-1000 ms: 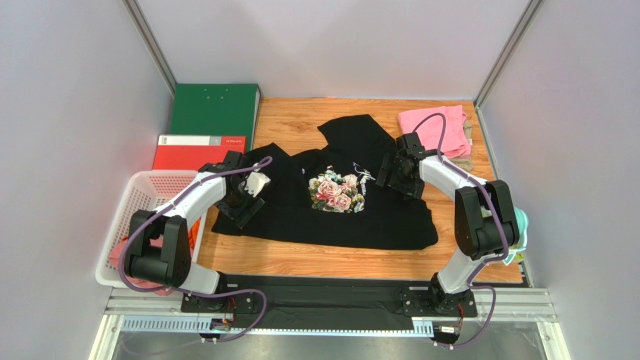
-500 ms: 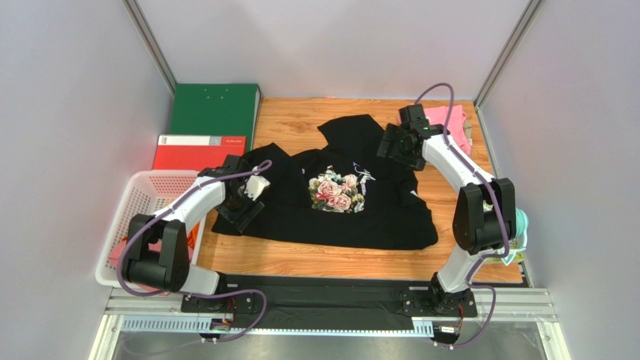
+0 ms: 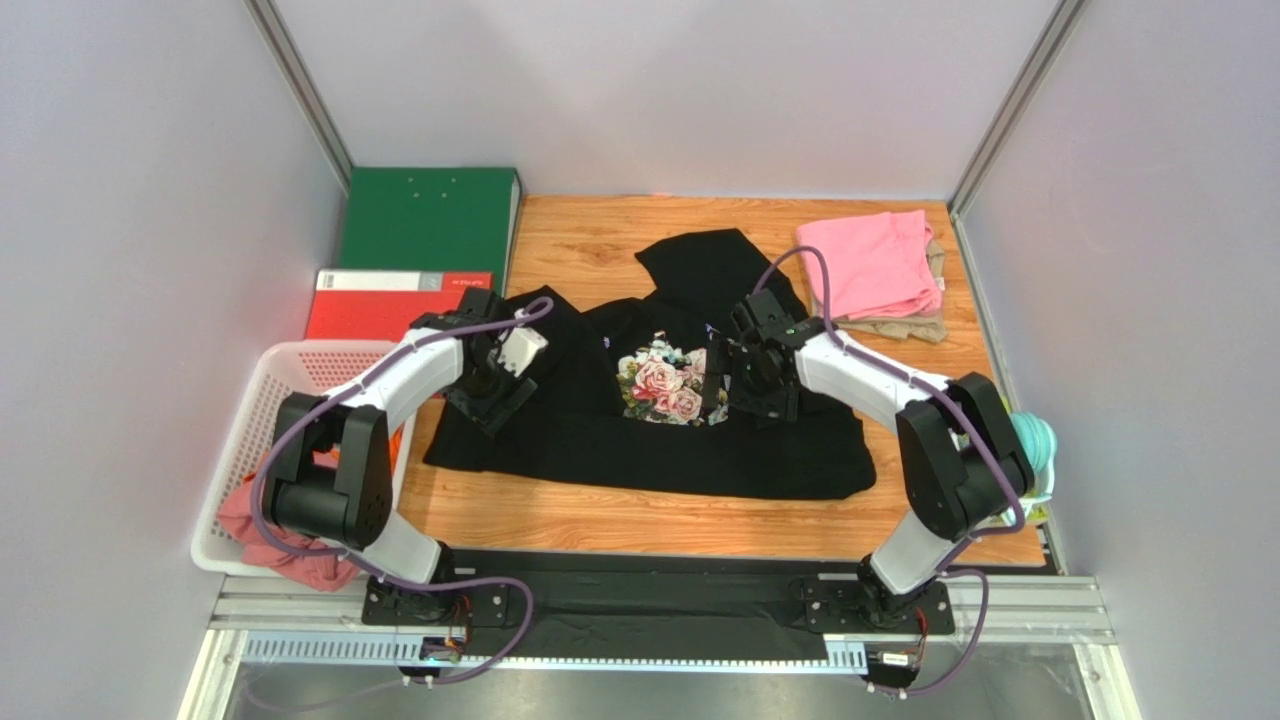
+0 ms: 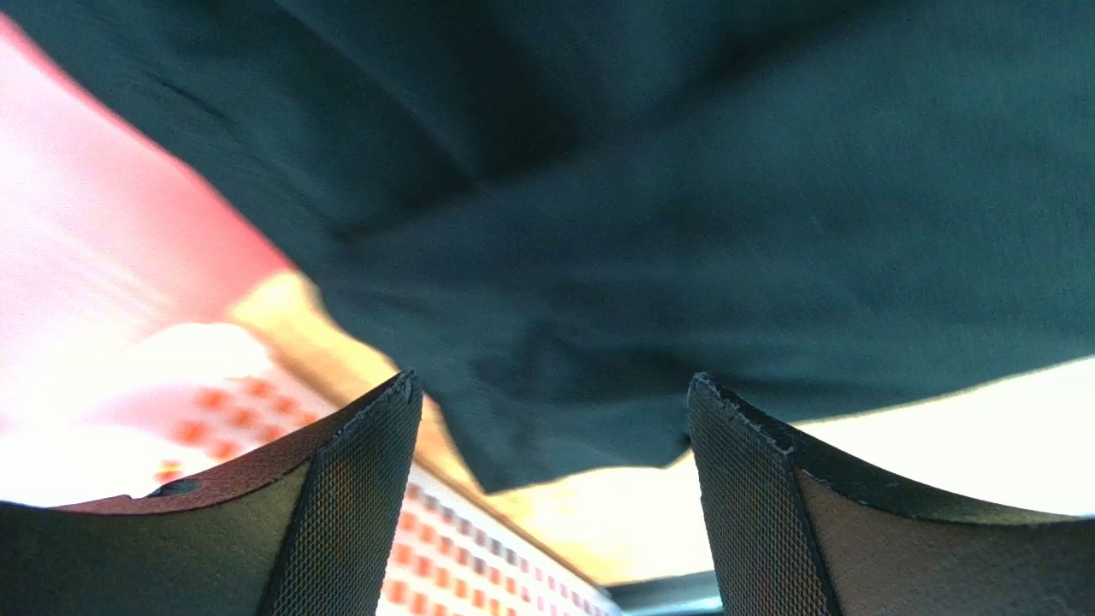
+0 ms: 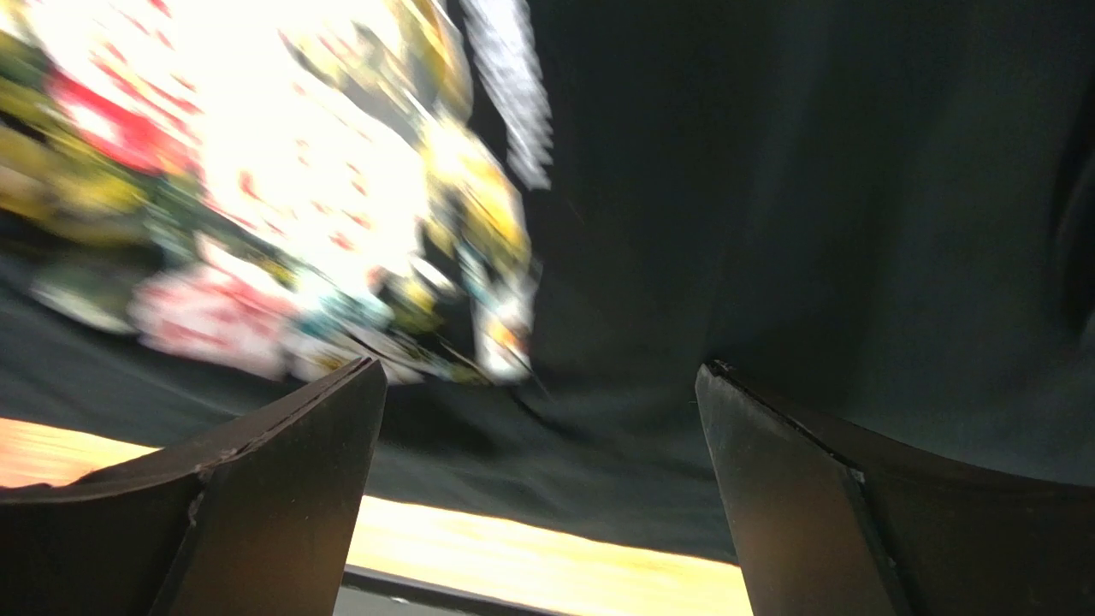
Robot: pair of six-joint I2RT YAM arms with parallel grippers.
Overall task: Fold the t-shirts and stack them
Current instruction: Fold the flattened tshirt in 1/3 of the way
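A large black t-shirt (image 3: pixel 646 443) with a pink-rose print (image 3: pixel 670 384) lies spread on the wooden table. My left gripper (image 3: pixel 493 399) hovers open over its left sleeve; the left wrist view shows black cloth (image 4: pixel 668 193) beyond the fingers (image 4: pixel 354 501), with nothing between them. Just right of the print, my right gripper (image 3: pixel 748 393) is open over the shirt's chest. In the right wrist view the blurred print (image 5: pixel 283 193) and black cloth fill the frame, and the jaws are empty. A folded pink t-shirt (image 3: pixel 866 261) rests on a beige one (image 3: pixel 905 320) at the back right.
A white basket (image 3: pixel 278 393) at the left table edge holds dusty-rose and orange cloth (image 3: pixel 271 528). A green binder (image 3: pixel 428 218) and a red binder (image 3: pixel 394 299) lie at the back left. A teal bundle (image 3: pixel 1040 449) hangs at the right edge.
My right gripper swung back toward the pink stack, then came forward and left to the print. The left gripper shifted slightly back over the sleeve. Both stayed open.
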